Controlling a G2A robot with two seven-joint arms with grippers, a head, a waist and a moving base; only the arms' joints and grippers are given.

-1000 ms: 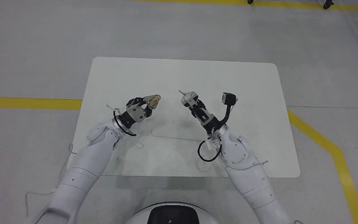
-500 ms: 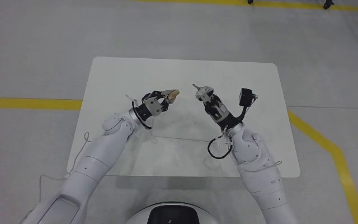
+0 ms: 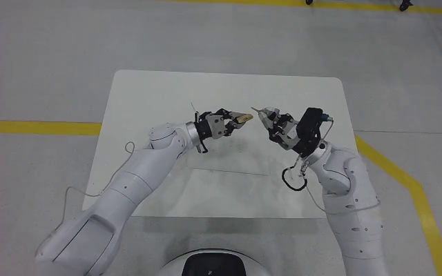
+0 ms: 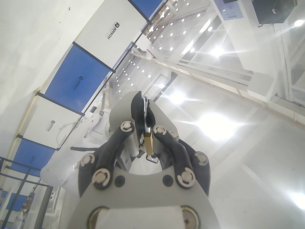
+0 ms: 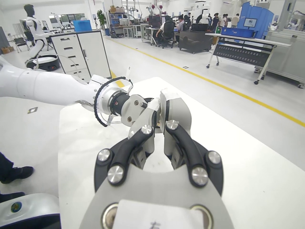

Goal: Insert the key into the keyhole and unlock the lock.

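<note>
A small brass padlock [image 3: 244,119] is held in the air over the middle of the white table [image 3: 159,90], with my left gripper [image 3: 238,119] shut on it. In the left wrist view the brass body [image 4: 149,144] and silver shackle [image 4: 145,110] sit clamped between the black pads [image 4: 136,110]. My right gripper [image 3: 266,115] faces it from the right, shut on a thin silver key [image 3: 255,108] whose tip points at the padlock across a small gap. In the right wrist view the right gripper [image 5: 163,97] stands just in front of the left one; the key is hidden there.
The table's bare top [image 5: 238,168] lies below both grippers. A black cable loop [image 3: 293,181] hangs from the right forearm. Yellow floor lines [image 3: 41,127] run beside the table.
Both arms have swung to the right over the table and drawn together. The gap between padlock and key tip is much smaller than a second ago.
</note>
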